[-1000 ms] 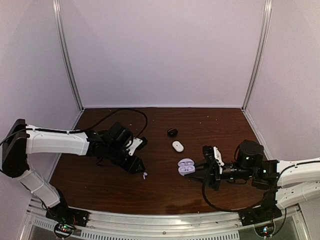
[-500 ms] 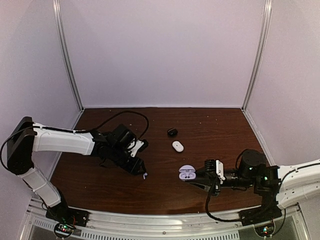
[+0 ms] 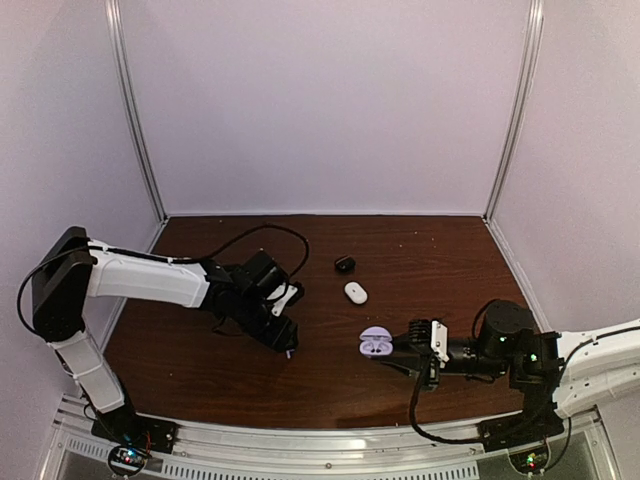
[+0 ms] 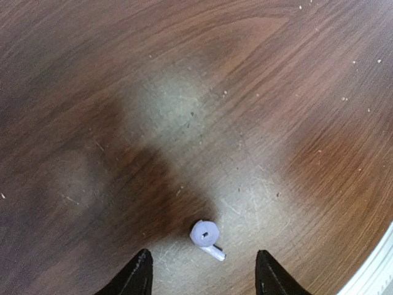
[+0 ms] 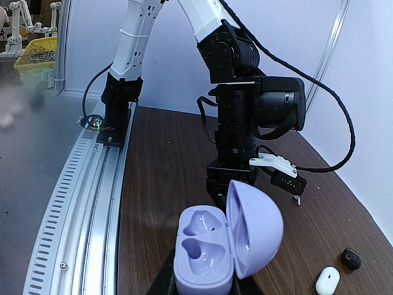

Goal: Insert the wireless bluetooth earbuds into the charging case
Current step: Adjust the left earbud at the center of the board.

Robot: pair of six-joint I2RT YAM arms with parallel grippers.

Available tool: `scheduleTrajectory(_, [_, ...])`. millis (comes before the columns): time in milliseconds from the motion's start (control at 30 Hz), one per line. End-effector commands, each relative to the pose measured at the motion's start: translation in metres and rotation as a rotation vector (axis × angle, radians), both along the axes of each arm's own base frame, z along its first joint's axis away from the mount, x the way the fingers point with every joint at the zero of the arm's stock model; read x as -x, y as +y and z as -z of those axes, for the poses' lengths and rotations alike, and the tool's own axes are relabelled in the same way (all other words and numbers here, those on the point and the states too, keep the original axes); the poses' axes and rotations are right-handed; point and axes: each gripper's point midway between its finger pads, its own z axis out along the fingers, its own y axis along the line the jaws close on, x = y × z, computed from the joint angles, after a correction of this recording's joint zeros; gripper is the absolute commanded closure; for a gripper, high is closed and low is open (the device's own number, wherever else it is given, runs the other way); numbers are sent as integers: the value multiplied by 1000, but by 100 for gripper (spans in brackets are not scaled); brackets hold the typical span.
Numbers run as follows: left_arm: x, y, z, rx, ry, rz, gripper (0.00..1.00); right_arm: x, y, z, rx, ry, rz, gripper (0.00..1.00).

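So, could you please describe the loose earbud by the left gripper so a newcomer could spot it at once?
On the dark wooden table, find the left gripper, pointing down with open jaws. Just ahead of it lies the earbud, alone on the wood. It is tiny, pale lavender with a short stem, unlike the larger white case and the black piece farther back.

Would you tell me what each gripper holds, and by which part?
The right gripper holds the open lavender charging case by its base; the left gripper, open over the earbud, holds nothing.
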Motion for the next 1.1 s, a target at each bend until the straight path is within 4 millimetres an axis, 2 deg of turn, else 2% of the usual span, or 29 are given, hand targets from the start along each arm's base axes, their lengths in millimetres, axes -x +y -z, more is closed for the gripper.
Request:
scheduleTrajectory(0, [-4, -2, -1, -31, -26, 6, 42, -1, 0, -4, -6, 1, 14, 100])
scheduleTrajectory(233, [3, 4, 15, -102, -20, 25, 41, -3, 0, -4, -7, 10, 26, 100])
scheduleTrajectory(533, [12, -1, 35, -159, -1, 57, 41, -7, -2, -4, -10, 21, 53, 100])
scheduleTrajectory(867, [-1, 41, 37, -330, -71, 0, 42, -9, -3, -6, -16, 26, 68, 100])
scheduleTrajectory(1067, [-19, 60, 28, -351, -114, -59, 45, -10, -4, -4, -11, 32, 75, 100])
